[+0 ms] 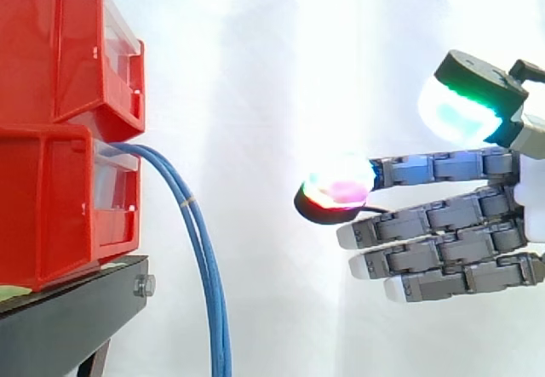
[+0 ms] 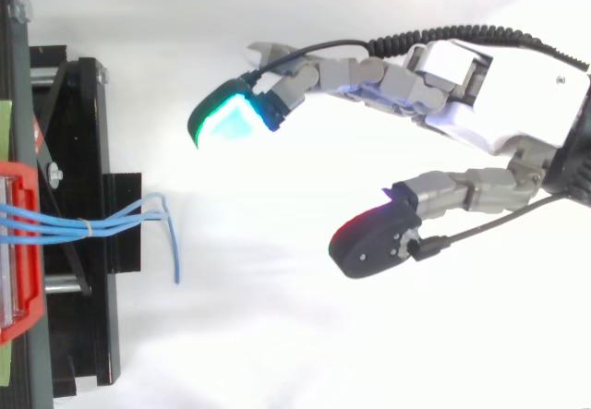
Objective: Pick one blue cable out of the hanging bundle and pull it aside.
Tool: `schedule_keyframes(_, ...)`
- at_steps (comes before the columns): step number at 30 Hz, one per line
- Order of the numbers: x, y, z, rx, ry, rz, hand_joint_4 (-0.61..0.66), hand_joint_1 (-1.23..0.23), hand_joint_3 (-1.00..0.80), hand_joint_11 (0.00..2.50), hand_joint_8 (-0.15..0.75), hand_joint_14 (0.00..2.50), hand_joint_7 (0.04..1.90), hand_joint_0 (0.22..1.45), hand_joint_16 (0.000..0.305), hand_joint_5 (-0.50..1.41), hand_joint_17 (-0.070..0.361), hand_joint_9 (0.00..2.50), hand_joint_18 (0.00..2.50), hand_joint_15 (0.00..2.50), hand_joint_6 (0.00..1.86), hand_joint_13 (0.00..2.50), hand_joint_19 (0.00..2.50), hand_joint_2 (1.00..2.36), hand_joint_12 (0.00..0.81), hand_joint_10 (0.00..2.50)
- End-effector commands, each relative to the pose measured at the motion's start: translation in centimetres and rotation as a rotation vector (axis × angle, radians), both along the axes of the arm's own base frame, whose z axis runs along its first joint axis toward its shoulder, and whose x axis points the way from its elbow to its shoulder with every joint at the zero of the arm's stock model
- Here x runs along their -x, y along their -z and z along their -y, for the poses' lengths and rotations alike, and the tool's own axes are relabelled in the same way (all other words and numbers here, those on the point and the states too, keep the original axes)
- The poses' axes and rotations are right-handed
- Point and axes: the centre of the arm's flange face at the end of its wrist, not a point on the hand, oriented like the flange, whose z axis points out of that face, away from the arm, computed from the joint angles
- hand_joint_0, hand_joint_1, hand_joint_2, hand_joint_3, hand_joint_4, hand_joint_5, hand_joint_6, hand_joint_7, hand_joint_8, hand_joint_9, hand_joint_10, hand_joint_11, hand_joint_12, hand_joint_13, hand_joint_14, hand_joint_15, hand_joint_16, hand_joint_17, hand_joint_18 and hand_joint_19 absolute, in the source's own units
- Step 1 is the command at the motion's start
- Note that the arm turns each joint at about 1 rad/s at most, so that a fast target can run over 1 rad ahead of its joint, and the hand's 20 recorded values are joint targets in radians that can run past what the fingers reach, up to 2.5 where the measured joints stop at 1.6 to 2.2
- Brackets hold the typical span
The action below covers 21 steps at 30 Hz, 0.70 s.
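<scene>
Well apart from the fingers (image 1: pixel 443 218) hang the blue cables (image 1: pixel 209 266)

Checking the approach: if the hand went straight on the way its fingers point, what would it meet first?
Probably the blue cables hanging from the lower red bin: they cross the level of the open hand, with free space between. The bin lies behind them. Sideways alignment is less certain.

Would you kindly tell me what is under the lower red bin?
A black stand with a bolt carries the lower red bin. The blue cables hang past its front. What lies directly beneath the bin is covered.
</scene>
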Motion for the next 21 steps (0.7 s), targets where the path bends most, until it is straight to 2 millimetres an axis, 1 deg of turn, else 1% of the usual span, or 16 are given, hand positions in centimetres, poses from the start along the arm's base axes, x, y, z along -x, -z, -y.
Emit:
schedule_keyframes(1,0.15,0.2,0.3,0.009,0.028,-0.013,0.03,-0.66,-0.48,0.0,0.171,0.0,0.63,0.46,0.032,-0.26,0.071,0.11,0.0,0.0,0.5,0.07,0.0,1.0,0.256,0.0)
schedule_keyframes(21,-0.05,0.05,0.37,0.069,0.045,-0.017,0.04,-0.65,-0.48,0.0,0.178,0.0,0.64,0.46,0.031,-0.26,0.07,0.15,0.0,0.0,0.5,0.09,0.0,1.0,0.254,0.0)
